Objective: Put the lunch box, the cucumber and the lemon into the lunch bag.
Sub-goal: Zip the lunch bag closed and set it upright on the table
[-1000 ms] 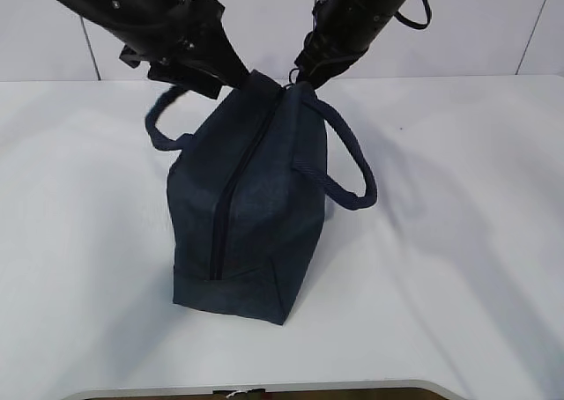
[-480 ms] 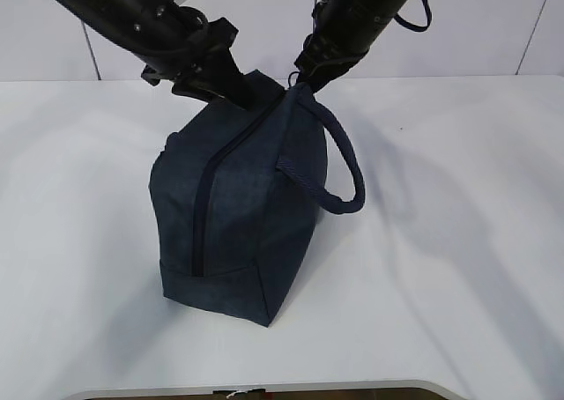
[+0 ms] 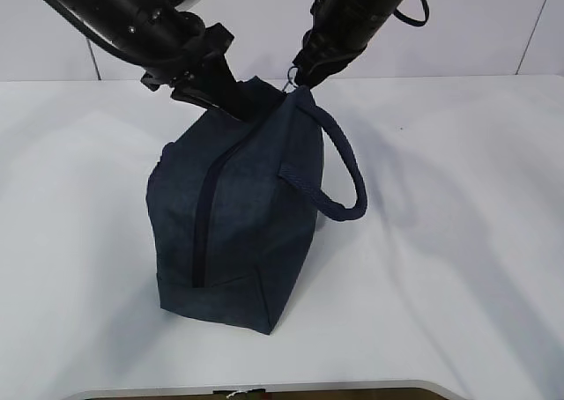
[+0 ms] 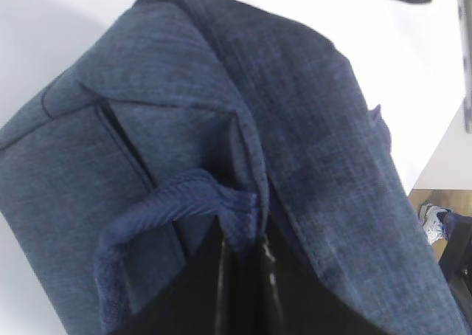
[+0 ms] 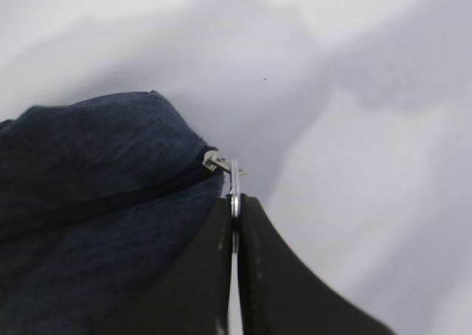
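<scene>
Lunch bag (image 3: 233, 215) held at its far end by both grippers, zipper closed.

Standing upright on the white table (image 3: 458, 241), the bag had its long zipper (image 3: 207, 215) running toward the camera and shut along the whole visible length. The left gripper (image 4: 247, 239) was closed on the near loop handle (image 4: 177, 202) and the fabric beside it, evidently to anchor the bag against a pull. The right gripper (image 5: 234, 206) was clamped on the metal ring pull (image 5: 233, 180) at the zipper's far end, the grip needed to draw the slider. The other handle (image 3: 339, 166) hung free on the right side. Lunch box, cucumber and lemon appeared in no view; whether they lay inside could not be determined.
</scene>
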### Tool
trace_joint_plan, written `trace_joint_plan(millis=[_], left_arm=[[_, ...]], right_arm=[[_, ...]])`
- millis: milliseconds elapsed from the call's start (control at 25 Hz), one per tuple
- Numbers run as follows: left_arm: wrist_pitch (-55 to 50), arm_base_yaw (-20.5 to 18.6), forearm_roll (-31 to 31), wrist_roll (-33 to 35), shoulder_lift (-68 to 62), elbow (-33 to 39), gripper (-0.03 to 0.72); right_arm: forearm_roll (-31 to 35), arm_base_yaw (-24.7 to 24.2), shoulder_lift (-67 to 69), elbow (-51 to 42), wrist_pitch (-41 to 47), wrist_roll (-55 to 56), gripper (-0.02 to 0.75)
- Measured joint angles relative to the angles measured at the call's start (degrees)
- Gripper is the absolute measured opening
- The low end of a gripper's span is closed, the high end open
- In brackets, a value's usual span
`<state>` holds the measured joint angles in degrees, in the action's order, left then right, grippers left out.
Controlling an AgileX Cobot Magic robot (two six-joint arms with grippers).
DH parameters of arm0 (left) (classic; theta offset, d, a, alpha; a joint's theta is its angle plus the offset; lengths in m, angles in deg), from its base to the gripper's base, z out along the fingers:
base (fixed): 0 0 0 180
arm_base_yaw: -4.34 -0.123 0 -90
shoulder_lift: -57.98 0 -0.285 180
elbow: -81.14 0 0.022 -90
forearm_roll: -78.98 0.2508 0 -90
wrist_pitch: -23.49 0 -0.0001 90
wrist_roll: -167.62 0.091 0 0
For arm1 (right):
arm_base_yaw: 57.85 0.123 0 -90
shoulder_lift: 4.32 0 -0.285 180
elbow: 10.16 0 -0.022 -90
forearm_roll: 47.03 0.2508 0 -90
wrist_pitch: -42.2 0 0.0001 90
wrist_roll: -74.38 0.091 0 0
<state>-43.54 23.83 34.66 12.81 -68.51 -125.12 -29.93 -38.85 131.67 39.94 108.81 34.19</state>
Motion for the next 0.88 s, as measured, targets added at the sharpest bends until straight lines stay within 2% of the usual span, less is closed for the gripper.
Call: trace_joint_plan(millis=[240,880], left_arm=[[-0.5,0.0,0.2,0.5,0.0,0.0,0.002],[-0.2,0.7,0.7,3.2,0.0,0.0,0.000]], right_arm=[[-1.0,0.2,0.0,0.0,-4.2,0.1,0.005],[-2.3,0.4,3.9,0.0,-6.3,0.1,0.005]])
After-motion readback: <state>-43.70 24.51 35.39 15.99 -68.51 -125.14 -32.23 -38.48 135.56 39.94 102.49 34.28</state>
